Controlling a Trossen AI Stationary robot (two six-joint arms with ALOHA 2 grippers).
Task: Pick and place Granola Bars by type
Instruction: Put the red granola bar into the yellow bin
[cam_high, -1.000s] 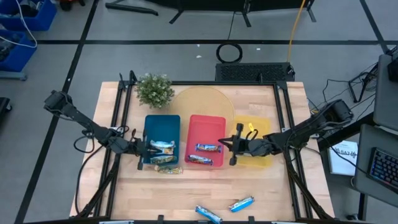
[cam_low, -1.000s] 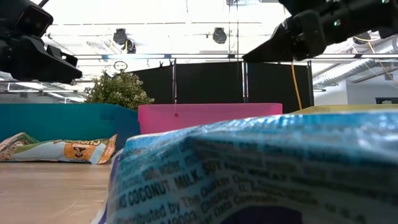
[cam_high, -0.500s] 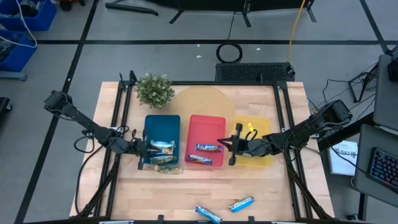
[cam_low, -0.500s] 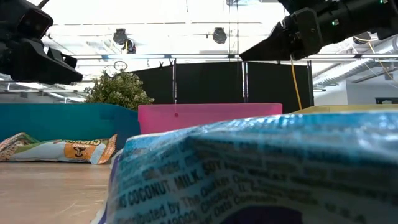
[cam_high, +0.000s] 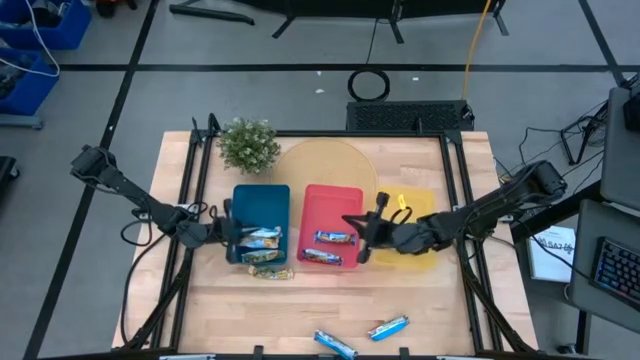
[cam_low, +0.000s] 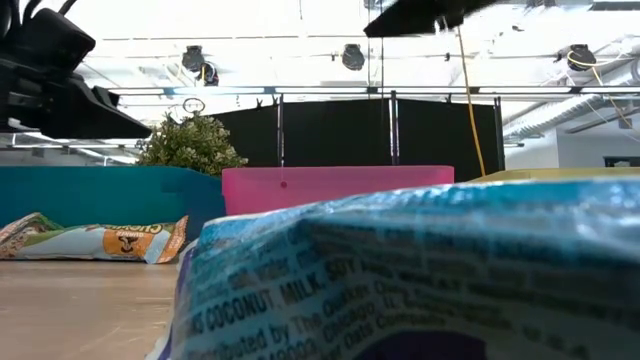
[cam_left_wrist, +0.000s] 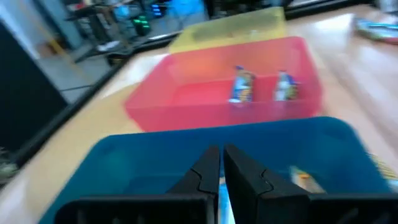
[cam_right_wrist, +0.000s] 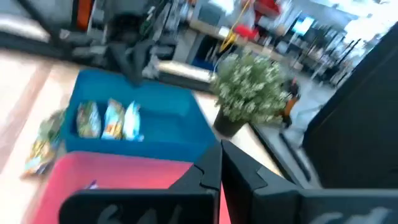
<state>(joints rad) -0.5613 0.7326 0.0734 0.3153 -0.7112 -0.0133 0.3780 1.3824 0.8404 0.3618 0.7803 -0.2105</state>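
Note:
Granola bars lie in several places. A few sit in the blue tray (cam_high: 258, 237), two in the red tray (cam_high: 335, 238), one on the table by the blue tray's near edge (cam_high: 268, 270), and two near the table's near edge (cam_high: 335, 345), (cam_high: 388, 327). My left gripper (cam_high: 232, 228) hovers over the blue tray's left part, its fingers shut (cam_left_wrist: 221, 167) and holding nothing. My right gripper (cam_high: 362, 236) hangs above the red tray's right rim, also shut (cam_right_wrist: 220, 160) and holding nothing. In the low view a blue wrapper (cam_low: 420, 280) fills the foreground.
The yellow tray (cam_high: 415, 250) stands right of the red one, under the right arm. A potted plant (cam_high: 248, 145) stands behind the blue tray, next to a round pale mat (cam_high: 320, 165). Bare wood lies between the trays and the near edge.
My right gripper has moved toward the table's left, from the yellow tray's edge to over the red tray's right rim, and it has risen. My left gripper has moved a little toward the table's far side, over the blue tray. No bar has moved.

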